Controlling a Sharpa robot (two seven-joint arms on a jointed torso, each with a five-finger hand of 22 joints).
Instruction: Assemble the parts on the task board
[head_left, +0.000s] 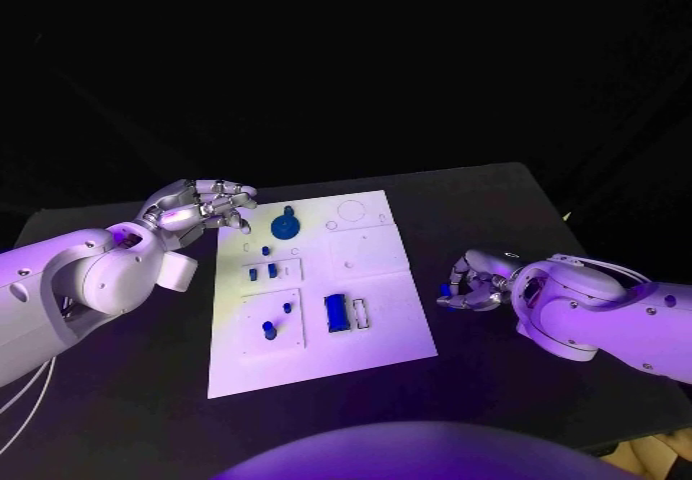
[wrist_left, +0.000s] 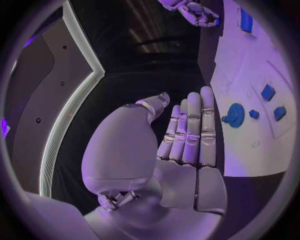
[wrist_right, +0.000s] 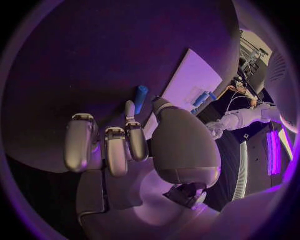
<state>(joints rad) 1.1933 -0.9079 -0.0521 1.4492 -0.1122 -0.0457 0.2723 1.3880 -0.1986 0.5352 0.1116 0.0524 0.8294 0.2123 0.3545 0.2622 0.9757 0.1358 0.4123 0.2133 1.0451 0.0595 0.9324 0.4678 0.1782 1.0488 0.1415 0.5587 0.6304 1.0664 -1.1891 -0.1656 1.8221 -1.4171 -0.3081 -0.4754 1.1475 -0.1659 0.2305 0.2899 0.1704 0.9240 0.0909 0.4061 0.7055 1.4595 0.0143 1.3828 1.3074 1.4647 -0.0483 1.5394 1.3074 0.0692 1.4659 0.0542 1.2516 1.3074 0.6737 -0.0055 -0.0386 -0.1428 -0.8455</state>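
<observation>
The job looked only partly done. On the white board (head_left: 378, 300), flat and matte in the middle of the black table (head_left: 490, 200), a round blue gear (head_left: 284, 225) with a toothed edge sat near the far left corner, two small blue blocks (head_left: 264, 270) stood in a square recess below it, two more small blue pieces (head_left: 271, 327) were in the recess nearest the robot, and a long blue bar (head_left: 336, 312) lay beside an empty slot. Several outlined seats on the right half of the board, a ring shape among them, had nothing in them, so I judged a good share of the fitting was left. The right hand (head_left: 473, 285) hovered over the table just off the board's right edge, its metal fingers (wrist_right: 136, 141) pinched on a short blue peg (wrist_right: 140, 99) (a smooth cylinder, plastic by the look of it), which had no seat yet. The left hand (head_left: 202, 212) hung at the board's far left corner, just beside the gear, holding nothing, its fingers loosely curled yet apart.
</observation>
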